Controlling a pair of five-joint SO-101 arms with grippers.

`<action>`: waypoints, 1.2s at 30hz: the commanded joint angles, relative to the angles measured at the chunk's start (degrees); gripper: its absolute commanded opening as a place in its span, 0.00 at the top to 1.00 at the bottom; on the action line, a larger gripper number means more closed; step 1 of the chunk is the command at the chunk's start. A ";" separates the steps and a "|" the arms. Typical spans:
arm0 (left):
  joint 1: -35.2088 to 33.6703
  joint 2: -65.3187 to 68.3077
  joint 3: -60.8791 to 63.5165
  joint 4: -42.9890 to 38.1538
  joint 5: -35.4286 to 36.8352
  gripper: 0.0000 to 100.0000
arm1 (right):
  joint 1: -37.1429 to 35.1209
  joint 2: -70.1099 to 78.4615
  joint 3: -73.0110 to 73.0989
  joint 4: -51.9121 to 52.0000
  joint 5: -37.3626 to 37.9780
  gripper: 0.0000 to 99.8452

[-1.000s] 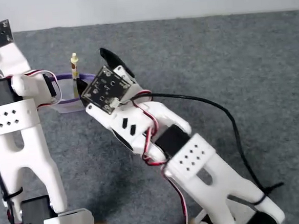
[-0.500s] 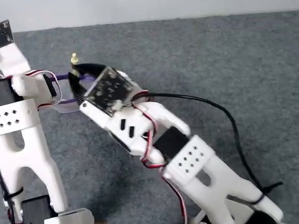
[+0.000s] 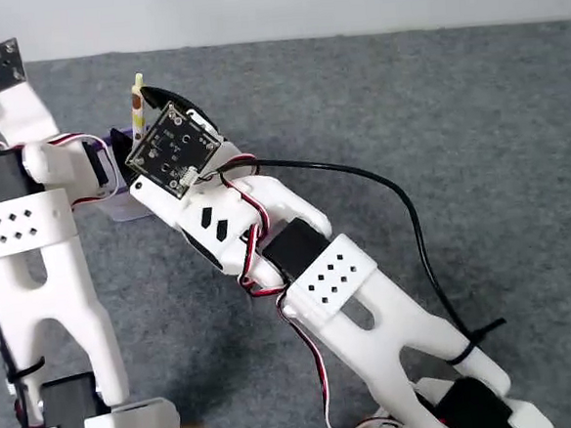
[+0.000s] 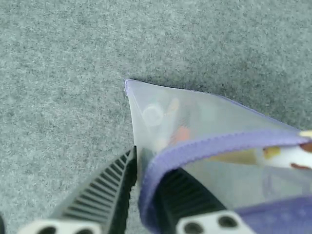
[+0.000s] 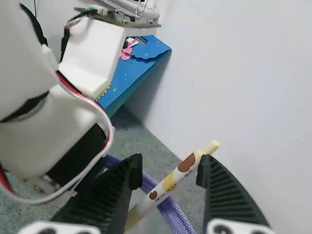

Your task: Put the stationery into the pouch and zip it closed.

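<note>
The translucent pouch (image 4: 195,122) with a purple zip edge rests on the grey carpet, with small items dimly visible inside. My left gripper (image 4: 144,178) is shut on its rim at one end. In the high view the pouch (image 3: 118,203) peeks out between the two arms, beside the left gripper (image 3: 120,155). A cream pen with brown spots (image 3: 137,99) sticks up out of the pouch, and my right gripper (image 3: 146,108) is part open around it. In the right wrist view the pen (image 5: 180,173) runs between the fingers of the right gripper (image 5: 169,168), above the purple rim (image 5: 163,202).
The left arm's white body (image 5: 48,122) stands very close to the right gripper. A white wall (image 3: 349,4) borders the far edge of the carpet, and a blue sheet (image 5: 141,63) leans against it. Open carpet (image 3: 435,115) lies to the right.
My right gripper swung left across the pouch and partly closed around the pen. The pen now stands higher than before. The left arm kept still.
</note>
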 commanded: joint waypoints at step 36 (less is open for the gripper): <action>0.44 -0.26 1.01 -1.93 0.18 0.98 | 0.22 -6.11 -12.48 13.32 -5.19 0.99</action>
